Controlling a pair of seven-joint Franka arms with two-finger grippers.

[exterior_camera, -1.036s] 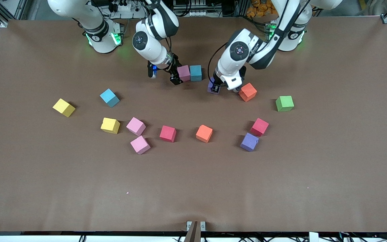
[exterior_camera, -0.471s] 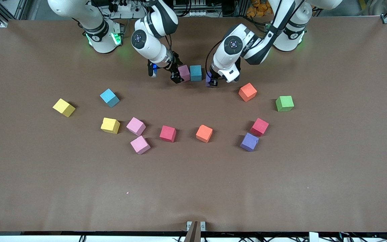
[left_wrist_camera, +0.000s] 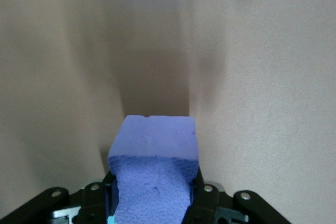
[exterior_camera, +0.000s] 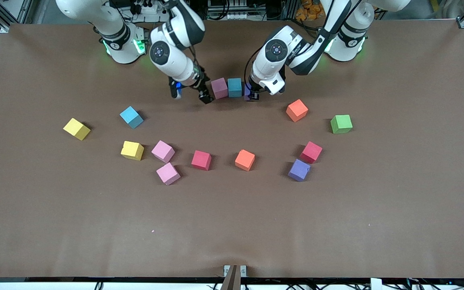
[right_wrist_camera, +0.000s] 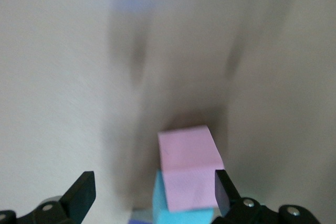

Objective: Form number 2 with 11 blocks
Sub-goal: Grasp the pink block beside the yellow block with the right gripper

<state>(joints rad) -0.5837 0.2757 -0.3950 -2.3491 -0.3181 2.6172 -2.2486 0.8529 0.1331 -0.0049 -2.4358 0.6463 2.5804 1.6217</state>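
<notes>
One purple block [left_wrist_camera: 153, 174] in the left hand [exterior_camera: 253, 95], beside the blue block [exterior_camera: 235, 87]

Arms [exterior_camera: 175, 44]: two, glossy white shells, black joint bands, round dark-centred joint caps. Bases [exterior_camera: 121, 46]: green-lit rings. Cables [exterior_camera: 252, 66]: black. Grippers [exterior_camera: 191, 94]: black fingers.

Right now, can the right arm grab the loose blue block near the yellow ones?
Probably yes. The right gripper is open and empty, and the blue block sits alone toward its end with nothing around it.
</notes>
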